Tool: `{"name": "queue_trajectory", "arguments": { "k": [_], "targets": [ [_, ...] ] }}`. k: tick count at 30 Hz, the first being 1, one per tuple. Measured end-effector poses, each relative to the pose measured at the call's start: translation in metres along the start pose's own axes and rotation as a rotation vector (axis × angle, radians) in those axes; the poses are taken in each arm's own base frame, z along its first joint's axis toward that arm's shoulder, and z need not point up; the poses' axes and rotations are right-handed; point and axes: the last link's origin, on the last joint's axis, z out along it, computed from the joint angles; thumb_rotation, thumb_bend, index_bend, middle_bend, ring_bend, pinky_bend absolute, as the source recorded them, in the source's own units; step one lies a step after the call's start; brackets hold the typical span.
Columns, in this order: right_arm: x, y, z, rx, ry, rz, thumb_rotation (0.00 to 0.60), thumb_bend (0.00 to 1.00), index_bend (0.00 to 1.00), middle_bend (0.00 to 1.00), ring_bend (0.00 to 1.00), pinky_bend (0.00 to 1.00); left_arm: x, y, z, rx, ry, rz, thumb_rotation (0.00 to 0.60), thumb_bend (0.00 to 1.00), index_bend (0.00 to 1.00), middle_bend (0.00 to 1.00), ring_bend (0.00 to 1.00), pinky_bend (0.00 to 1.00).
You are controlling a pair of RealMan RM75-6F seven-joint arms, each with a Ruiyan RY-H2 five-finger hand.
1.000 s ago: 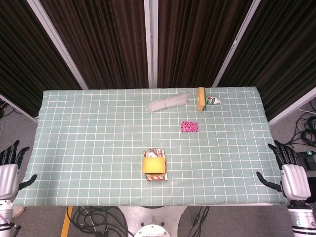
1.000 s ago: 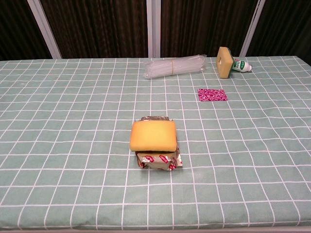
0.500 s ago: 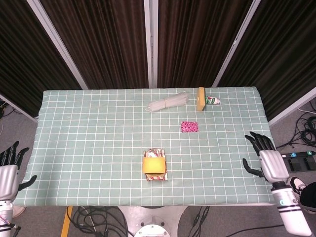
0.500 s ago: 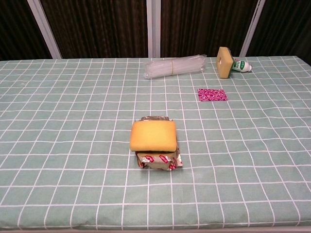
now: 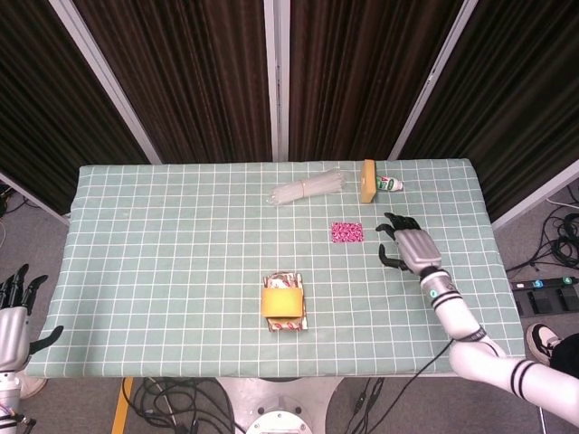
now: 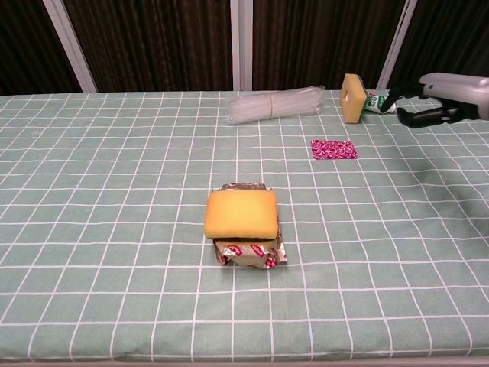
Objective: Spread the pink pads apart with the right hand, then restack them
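Note:
The pink pads lie as one small flat stack on the green checked cloth, right of centre; in the chest view the pink pads sit a little right of centre, toward the back. My right hand hovers open just right of the stack, fingers spread toward it, not touching. In the chest view the right hand enters from the right edge, above the cloth. My left hand hangs open off the table's left front corner.
A yellow sponge rests on a foil snack packet near the front centre. At the back lie a clear plastic bundle, an upright tan block and a small green-labelled bottle.
My right hand has swung from the table's right front corner up over the cloth to just right of the pink pads. The left hand has sunk slightly.

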Motion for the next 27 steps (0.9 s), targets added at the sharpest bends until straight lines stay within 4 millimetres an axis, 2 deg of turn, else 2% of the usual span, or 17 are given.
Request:
{"name": "queue_trajectory", "arguments": {
  "k": [5, 13, 27],
  "targets": [
    [-0.012, -0.02, 0.037, -0.006, -0.045, -0.048, 0.22, 0.57, 0.22, 0.01, 0.0, 0.0, 0.0, -0.003, -0.001, 0.01, -0.004, 0.002, 0.6, 0.2, 0.22, 0.09, 0.09, 0.13],
    [-0.038, -0.038, 0.07, -0.027, -0.111, -0.101, 0.22, 0.57, 0.22, 0.01, 0.0, 0.0, -0.001, -0.003, 0.001, 0.011, -0.004, 0.0, 0.6, 0.2, 0.22, 0.09, 0.09, 0.13],
    [-0.052, -0.051, 0.095, -0.044, -0.135, -0.123, 0.221, 0.57, 0.22, 0.01, 0.0, 0.0, -0.001, -0.008, -0.001, 0.025, -0.007, 0.003, 0.6, 0.2, 0.22, 0.09, 0.09, 0.13]
  ]
}}
